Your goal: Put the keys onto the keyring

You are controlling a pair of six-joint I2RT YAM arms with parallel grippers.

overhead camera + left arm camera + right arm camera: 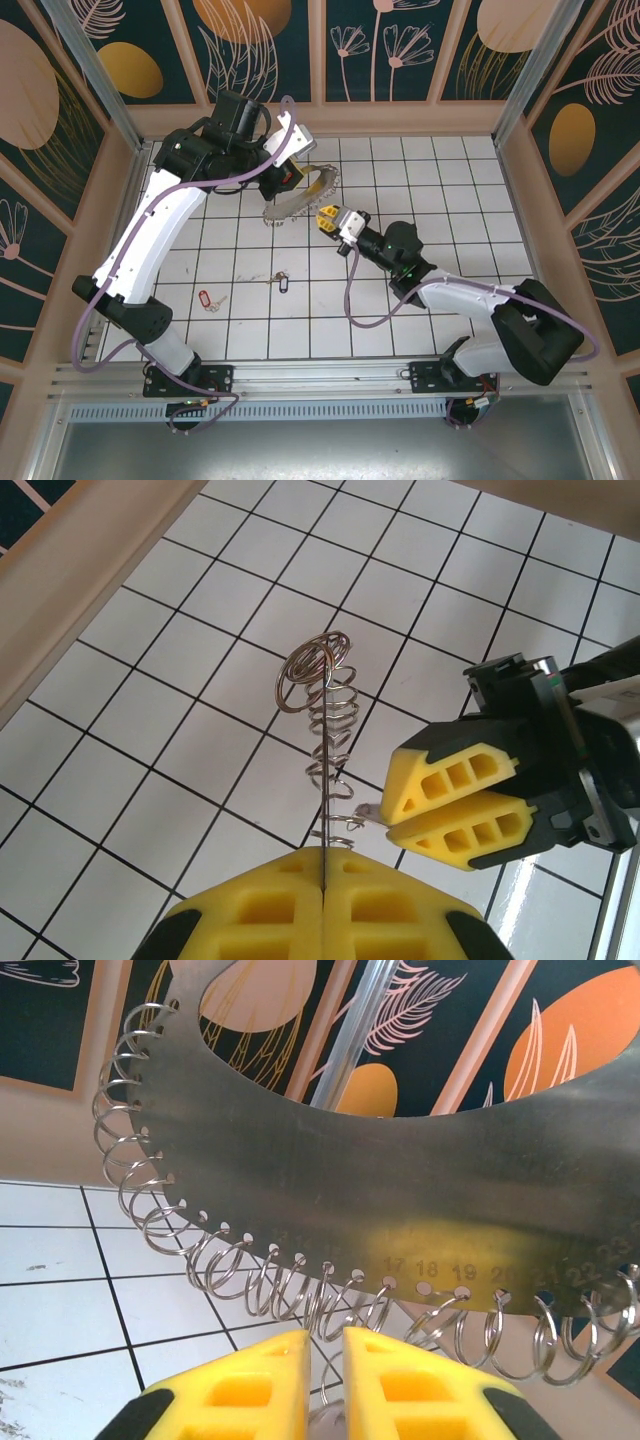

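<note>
1. Currently, find the left gripper (287, 178) raised over the far-centre tiles of the table (450, 200), clamped fully shut on the keyring (295, 205).
2. Read the keyring as a flat grey crescent of metal plate, held clear of the table, with a row of small holes along its outer edge and split rings (290, 1285) hanging from those holes.
3. Check the right wrist view for stamped numerals 17, 18 and 19 beside 3 of the holes on the keyring (400, 1190).
4. Check the left wrist view for the plate seen edge-on: a thin vertical line rising from the closed seam of the left gripper (325, 865), with the split rings stacked along it like a coil.
5. Find the right gripper (324, 217) just beside the near-right end of the crescent, pointed toward the left gripper.
6. Treat the right gripper as narrow: a slim gap between the yellow pads in its own wrist view (325, 1345), and in the left wrist view the tips meeting on what looks like 1 split ring at the plate's edge.
7. Locate the blue-tagged key (282, 284) flat on the table, left of centre, nearer the arm bases and well apart from the keyring.
8. Locate the red-tagged key (207, 299) flat on the table, left of the blue-tagged key and apart from it.
9. Record both keys as loose on the tiles, touched by no gripper and not yet on the keyring.
</note>
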